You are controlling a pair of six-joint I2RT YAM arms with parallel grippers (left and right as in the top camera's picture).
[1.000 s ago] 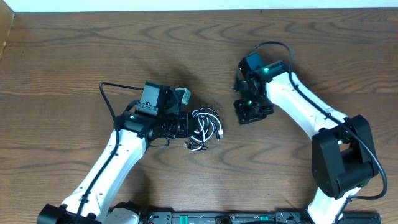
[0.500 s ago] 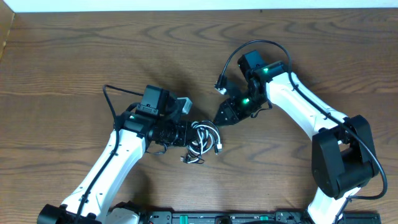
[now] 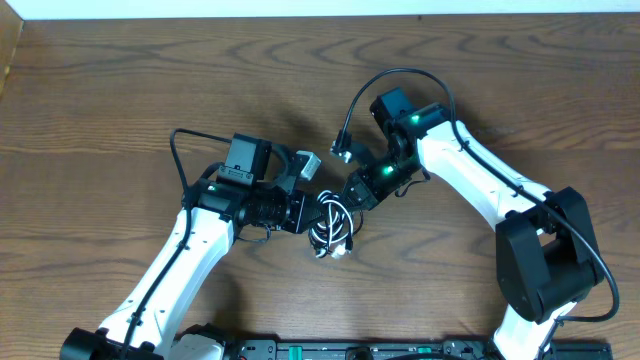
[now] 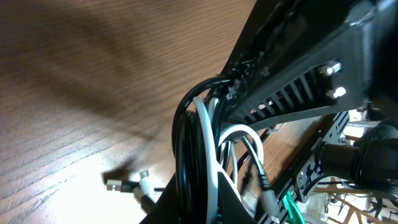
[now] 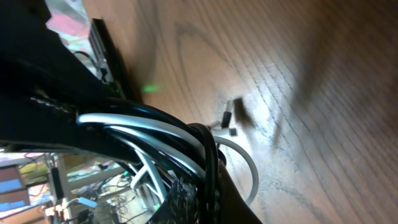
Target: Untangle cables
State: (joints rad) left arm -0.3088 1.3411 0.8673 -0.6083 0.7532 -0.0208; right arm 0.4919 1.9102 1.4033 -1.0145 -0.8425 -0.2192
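Note:
The cables (image 3: 334,226) are thin black and white cords in a small coil held above the wooden table, between the two arms. My left gripper (image 3: 308,214) is shut on the coil's left side. My right gripper (image 3: 349,196) is shut on its upper right edge. In the left wrist view, black and white strands (image 4: 198,143) run between the jaws of my left gripper (image 4: 200,208), and small plug ends (image 4: 127,185) hang above the wood. In the right wrist view, black strands (image 5: 209,155) pass through my right gripper (image 5: 208,199). A white loop (image 5: 249,165) bulges out beside it.
The wooden table (image 3: 120,90) stretches wide to the left and back. A thick black arm cable (image 3: 390,80) arcs above the right wrist, and another (image 3: 185,150) loops behind the left wrist. A black rail (image 3: 350,350) runs along the front edge.
My right gripper has swung left onto the coil and has shut on it. My left gripper, still holding the coil, has shifted slightly right.

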